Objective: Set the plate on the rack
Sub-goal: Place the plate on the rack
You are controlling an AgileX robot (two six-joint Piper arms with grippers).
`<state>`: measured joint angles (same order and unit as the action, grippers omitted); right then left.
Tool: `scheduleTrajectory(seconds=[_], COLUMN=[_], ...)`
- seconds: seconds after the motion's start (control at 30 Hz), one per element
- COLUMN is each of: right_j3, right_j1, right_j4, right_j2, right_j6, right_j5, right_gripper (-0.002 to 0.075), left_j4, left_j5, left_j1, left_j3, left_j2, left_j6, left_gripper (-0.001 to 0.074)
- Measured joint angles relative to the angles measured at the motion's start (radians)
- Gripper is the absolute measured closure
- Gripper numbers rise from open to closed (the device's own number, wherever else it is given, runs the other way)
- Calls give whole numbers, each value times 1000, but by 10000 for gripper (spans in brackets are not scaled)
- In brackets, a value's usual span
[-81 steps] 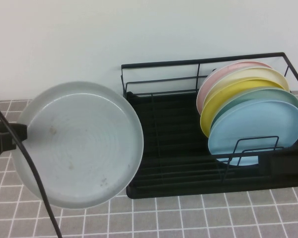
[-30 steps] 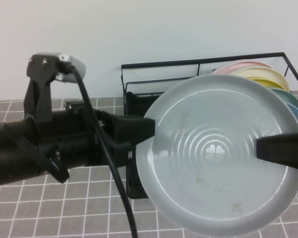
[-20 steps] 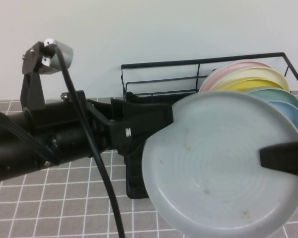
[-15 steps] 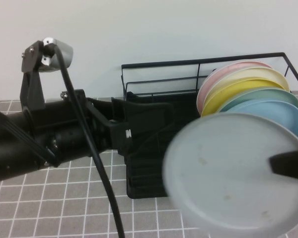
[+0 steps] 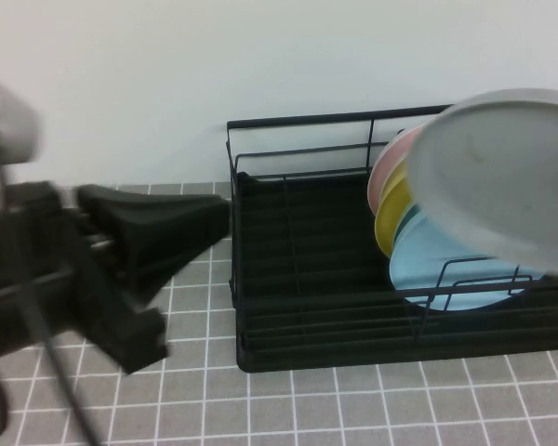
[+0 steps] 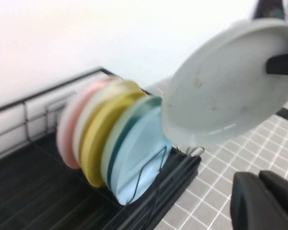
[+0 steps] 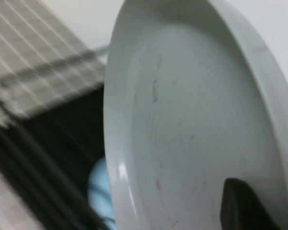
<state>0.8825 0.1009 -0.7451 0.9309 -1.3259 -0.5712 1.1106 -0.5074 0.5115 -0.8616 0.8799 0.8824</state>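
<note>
The pale grey plate point(image 5: 502, 177) hangs tilted in the air above the right end of the black wire rack point(image 5: 298, 279), over the coloured plates. It also shows in the left wrist view point(image 6: 221, 96) and fills the right wrist view point(image 7: 192, 124). My right gripper point(image 7: 233, 191) is shut on the plate's rim; one black finger point(image 6: 281, 64) lies across its face. My left gripper point(image 5: 219, 209) is empty at the left of the rack, blurred, its fingers point(image 6: 249, 196) close together over the tiles.
Pink point(image 5: 383, 172), yellow point(image 5: 395, 209) and light blue point(image 5: 465, 260) plates stand upright in the rack's right half. The rack's left half holds bare slots point(image 5: 279, 232). A white wall is behind and grey tiles point(image 5: 353, 400) are in front.
The plate went from my left gripper to my right. The right gripper lifted it up and to the right over the stacked plates. My left arm pulled back to the left.
</note>
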Motion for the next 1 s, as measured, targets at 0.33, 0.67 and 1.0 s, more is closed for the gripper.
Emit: scheduleTrajectory(seconds=[0.33,0.67,1.0], right_j3=[13,113,120], right_j1=[0,0,0], right_j4=[66,62,88], right_j2=[90,270,343], right_j6=[-370,-446,-525], right_j5=[15,-42,-26], right_gripper=[625,626,626], left_j4=[-351,-410,-504], left_j5=[-14,-61,-89], left_j1=[0,0,0], left_j3=[0,0,0], left_j2=[-46,-46,-46], left_j6=[-339,-360,-363], left_gripper=[735,735,735])
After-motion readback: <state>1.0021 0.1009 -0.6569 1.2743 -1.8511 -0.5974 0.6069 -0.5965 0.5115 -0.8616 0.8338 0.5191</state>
